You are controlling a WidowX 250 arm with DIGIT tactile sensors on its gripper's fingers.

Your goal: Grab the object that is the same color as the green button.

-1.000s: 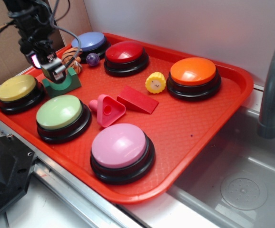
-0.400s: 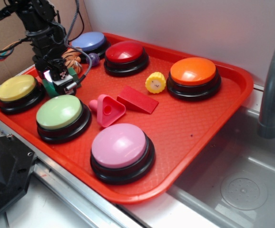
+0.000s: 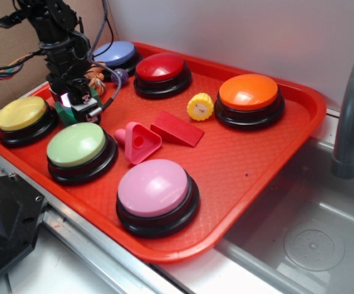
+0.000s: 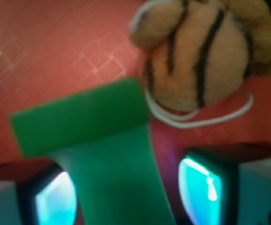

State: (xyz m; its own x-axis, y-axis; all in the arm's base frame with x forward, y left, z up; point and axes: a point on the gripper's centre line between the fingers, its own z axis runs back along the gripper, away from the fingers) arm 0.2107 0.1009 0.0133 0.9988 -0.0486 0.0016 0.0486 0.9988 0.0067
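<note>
From the exterior view, the end effector (image 3: pixel 79 103) sits low over the green block (image 3: pixel 65 111) at the tray's (image 3: pixel 275 153) back left, between the yellow button (image 3: pixel 21 114) and the striped toy (image 3: pixel 94 75), just behind the green button (image 3: pixel 76 144). The arm hides most of the block.

In the wrist view, the block (image 4: pixel 98 150) lies between the two fingers (image 4: pixel 206 187), which stand apart on either side with gaps showing, not clamped. The striped toy (image 4: pixel 206 51) lies just beyond the block, its white string (image 4: pixel 210 119) close by.
</note>
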